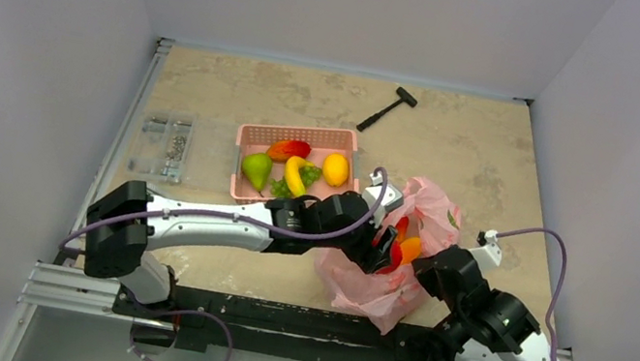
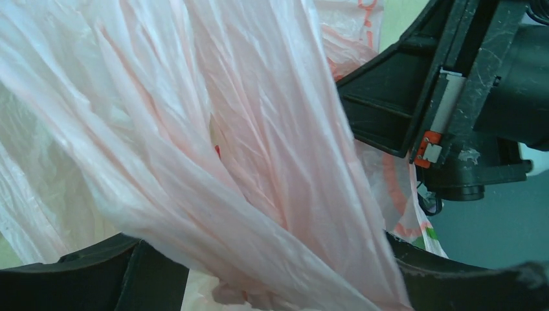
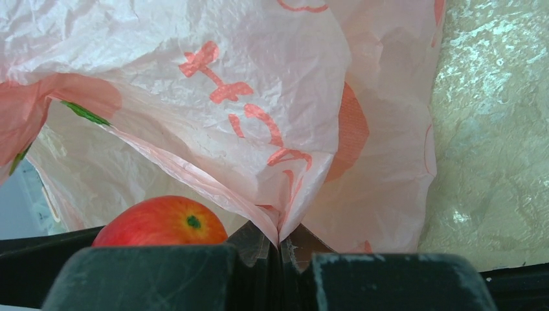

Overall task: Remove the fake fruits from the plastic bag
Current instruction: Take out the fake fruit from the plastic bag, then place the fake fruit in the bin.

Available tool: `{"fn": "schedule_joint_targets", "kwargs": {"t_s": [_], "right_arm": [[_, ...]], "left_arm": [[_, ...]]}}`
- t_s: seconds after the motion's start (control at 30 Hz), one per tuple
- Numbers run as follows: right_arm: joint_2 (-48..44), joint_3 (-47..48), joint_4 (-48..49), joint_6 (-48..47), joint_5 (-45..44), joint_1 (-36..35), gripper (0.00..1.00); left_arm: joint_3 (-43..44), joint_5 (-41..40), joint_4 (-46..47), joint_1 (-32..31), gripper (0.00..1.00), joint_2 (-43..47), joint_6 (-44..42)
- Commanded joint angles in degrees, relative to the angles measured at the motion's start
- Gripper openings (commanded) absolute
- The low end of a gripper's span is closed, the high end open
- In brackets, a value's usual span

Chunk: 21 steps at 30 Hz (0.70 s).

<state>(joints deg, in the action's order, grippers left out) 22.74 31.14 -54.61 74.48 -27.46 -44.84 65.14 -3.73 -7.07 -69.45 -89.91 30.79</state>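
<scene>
Right pincer (image 3: 281, 249) is seen clamped shut on the rim of the plastic bag (image 3: 259, 97), the red apple (image 3: 162, 223) lodged inside at its nine o'clock, judged nearer the left pincer (image 1: 386, 249), held partly open with the bag's plastic between its jaws.

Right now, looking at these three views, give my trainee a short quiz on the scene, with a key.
1. True or false: on the right arm, the jaws are shut on the plastic bag.
2. What lies in the pink basket? A spoon, B banana, C cup.
3. Fill in: in the right wrist view, the red fruit beside the jaws is an ___.
Key: 1 true; 2 B; 3 apple.
</scene>
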Motion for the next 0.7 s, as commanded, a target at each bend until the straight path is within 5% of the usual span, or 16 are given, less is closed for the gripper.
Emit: {"fn": "schedule_joint_targets", "kwargs": {"t_s": [0.0,0.43,0.67], "right_arm": [[-0.5,0.6,0.6,0.1,-2.2,0.1,0.0],[-0.2,0.7,0.6,0.3,-3.2,0.1,0.0],[0.3,1.5,0.8,-0.5,-3.6,0.1,0.0]], "left_arm": [[-1.5,3.4,0.8,-0.1,0.02,4.7,-0.4],[-7.5,-1.0,-13.2,11.6,0.01,26.6,-7.9],[-7.7,-8.0,-13.0,20.4,0.03,27.2,-8.8]]}}
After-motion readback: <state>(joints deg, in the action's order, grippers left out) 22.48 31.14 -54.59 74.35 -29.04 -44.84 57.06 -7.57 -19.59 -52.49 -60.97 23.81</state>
